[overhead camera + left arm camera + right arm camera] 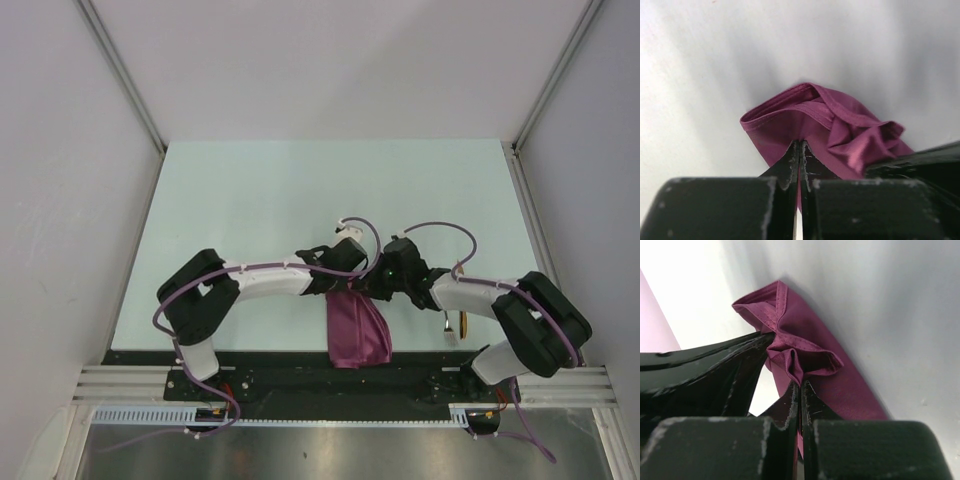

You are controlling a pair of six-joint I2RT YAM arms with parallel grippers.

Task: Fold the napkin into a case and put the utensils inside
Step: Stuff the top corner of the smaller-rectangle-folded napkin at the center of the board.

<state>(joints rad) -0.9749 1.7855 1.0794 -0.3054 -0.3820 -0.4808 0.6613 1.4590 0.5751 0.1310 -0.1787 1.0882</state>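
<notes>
Magenta napkin (pixel 358 335): one, bunched into a narrow strip at mid-worktop (pixel 250 200), close to the arm bases. Its long axis runs far-to-near. The far end sits at the fingers and the rest trails toward the near edge.

Left fingers (pixel 787 167) are clenched on that far end, with cloth pinched between the tips. Right fingers (pixel 787 407) are clenched on the same end, just beside the left pair. The left pair is on the strip's left side, the right pair on its right. Cloth between the two grips is crumpled, with the hem folded over itself. I can't tell whether the pinched end is lifted or resting on the worktop.

Judgement: folding is in hand and there's no clean case yet. The next move turns on both pairs sharing one end of that far-near axis. They should travel together, or the bunch is likely to twist.

Utensils (pixel 456 325): two, one silver fork (pixel 449 330) and one golden piece (pixel 464 322). They lie side by side to the napkin's right, apart from it, partly hidden under the right forearm (pixel 470 290). The right arm is nearer them. Neither is in the cloth.
</notes>
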